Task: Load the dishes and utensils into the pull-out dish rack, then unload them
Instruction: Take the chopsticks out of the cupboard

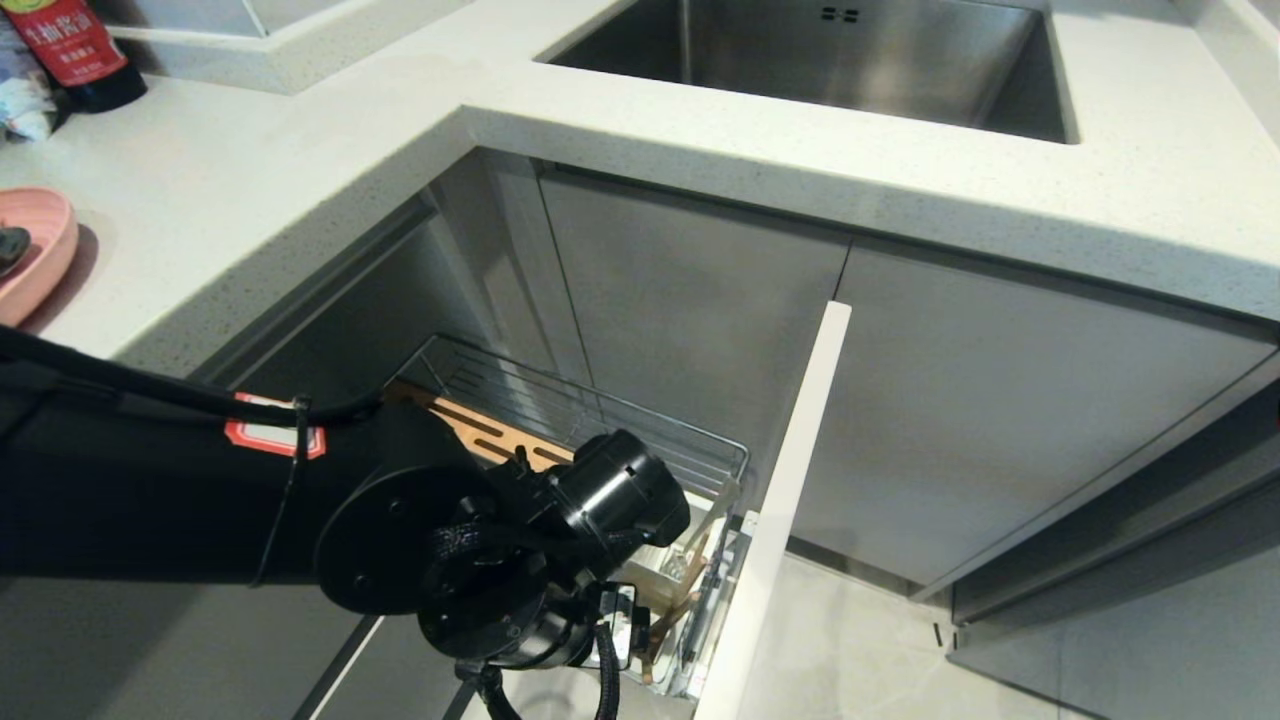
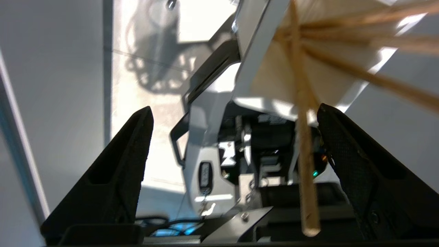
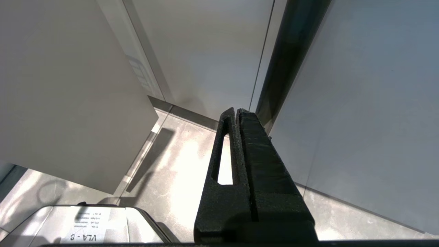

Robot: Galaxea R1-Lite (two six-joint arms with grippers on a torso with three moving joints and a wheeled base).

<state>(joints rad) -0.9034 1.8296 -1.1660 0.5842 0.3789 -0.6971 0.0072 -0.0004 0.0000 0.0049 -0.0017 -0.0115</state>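
Observation:
The pull-out dish rack (image 1: 600, 410) stands drawn out under the counter, its slotted wooden strip (image 1: 480, 435) showing. My left arm (image 1: 520, 560) reaches down over its utensil box (image 1: 690, 565), hiding the fingers. In the left wrist view my left gripper (image 2: 235, 108) is wide open. One wooden chopstick (image 2: 303, 154) stands loose between the fingers, close to one finger (image 2: 356, 164). More chopsticks (image 2: 370, 41) fan out of the white box (image 2: 274, 79). The pink plate (image 1: 30, 260) lies on the counter at far left. Bowl and spoon are out of view. My right gripper (image 3: 236, 111) hangs shut, parked over the floor.
A steel sink (image 1: 830, 60) is set in the pale counter (image 1: 300, 170). A dark sauce bottle (image 1: 75, 50) stands at the back left. The rack's pale front panel (image 1: 790, 480) juts out beside grey cabinet doors (image 1: 1000, 420). My own base (image 3: 85, 223) is below.

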